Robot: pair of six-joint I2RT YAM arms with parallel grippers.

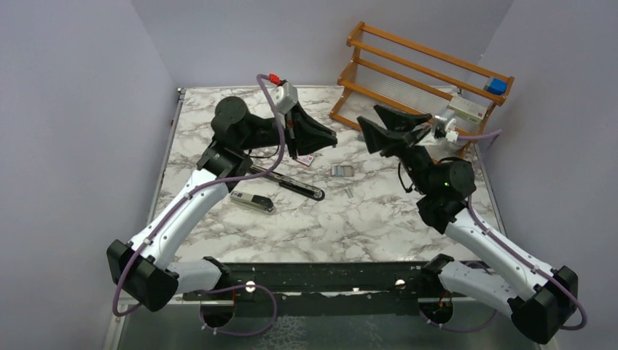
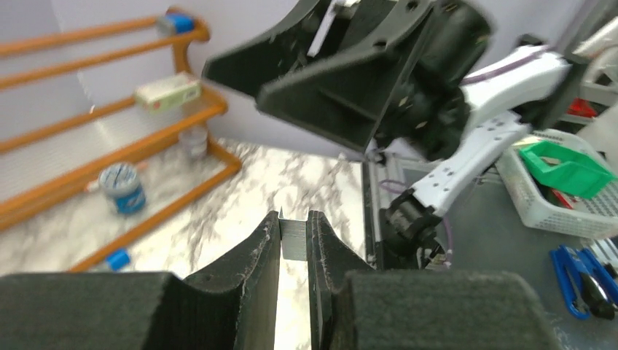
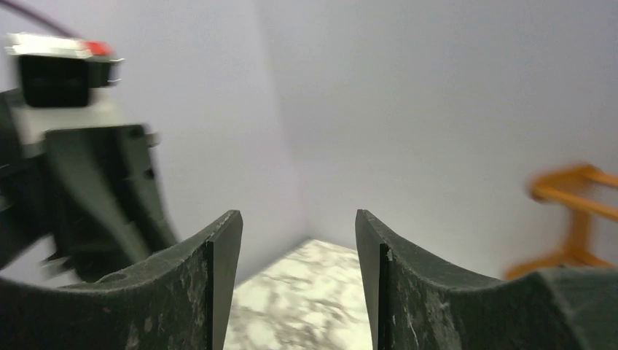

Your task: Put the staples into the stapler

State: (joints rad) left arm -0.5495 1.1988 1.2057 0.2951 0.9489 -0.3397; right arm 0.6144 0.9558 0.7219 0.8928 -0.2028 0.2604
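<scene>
- Toward tabletop [image 1: 328, 226] centre-left: stapler [image 1: 295, 185], a slim black bar w/ a paler line along it. Its long axis is diagonal, running from left of centre down toward the near-right.
- Just nearer the front edge is a short black-and-silver piece [image 1: 253, 202], lying roughly parallel. Can't tell if the two are joined; the left arm crosses over that end.
- Staples box [image 1: 306, 159]: tiny, pink w/ white label, lying flat just beyond the stapler's right end, under the left gripper [image 2: 294, 219].
- Left jaws are nearly together, pinching a thin flat silver-grey staple strip [image 2: 294, 242] held edge-up.
- Right gripper [image 3: 299, 219] is raised and faces the left one. Jaws spread, nothing between.
- Small silver-grey block [image 1: 342, 170] lies right of the box; tiny grey sliver [image 1: 350, 193] near it.
- Far-right corner: slatted orange wooden rack [image 1: 423, 69] holding a blue-lidded jar [image 2: 122, 187] and a pale box [image 2: 169, 90].
- Tabletop is white-grey marble pattern, smooth.
</scene>
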